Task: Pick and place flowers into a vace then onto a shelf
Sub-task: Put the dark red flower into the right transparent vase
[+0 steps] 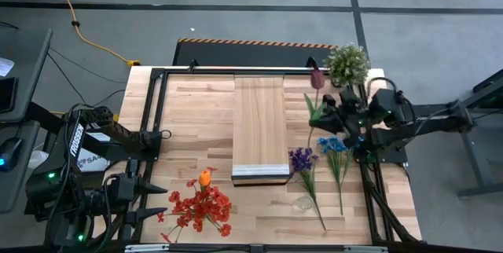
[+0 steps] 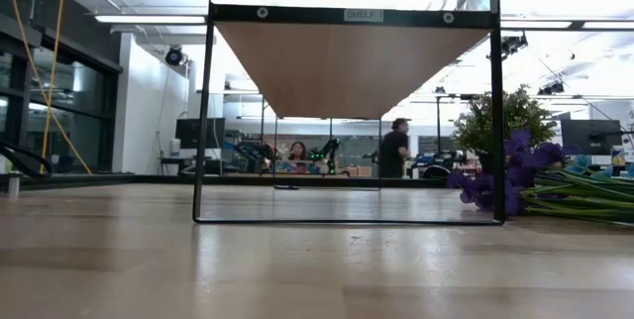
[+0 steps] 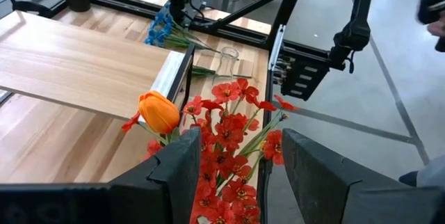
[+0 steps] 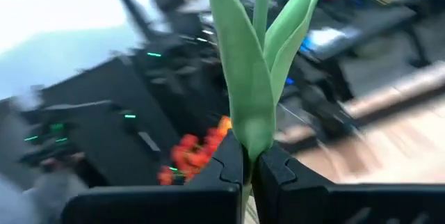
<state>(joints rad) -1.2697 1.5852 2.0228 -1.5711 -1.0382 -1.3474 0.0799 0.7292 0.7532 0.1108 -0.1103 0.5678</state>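
My right gripper (image 1: 324, 114) is near the table's right edge, shut on a dark maroon flower (image 1: 317, 78) with long green leaves (image 4: 257, 64). Blue flowers (image 1: 332, 144) and purple flowers (image 1: 302, 159) lie flat on the table beside the shelf (image 1: 259, 127). A small clear glass vase (image 1: 302, 203) stands near them. My left gripper (image 3: 240, 182) is open at the near left. Its fingers stand apart, high above the table, pointing toward a bunch of red flowers (image 3: 229, 133) with an orange tulip (image 3: 158, 111), which lies on the table. My right gripper pinches the maroon flower's stem between its two fingers, just below where the leaves branch off (image 4: 249, 156). The fingers lie across the stem. In the high view the flower head (image 1: 317, 78) points toward the table's far edge. Whether the stem's lower end touches the table does not show.
A bushy pale-green potted plant (image 1: 346, 63) stands at the far right corner, close to my right arm. A black metal frame (image 1: 157, 111) runs around the work area and carries the shelf. People move about in the room beyond the table (image 2: 396, 146).
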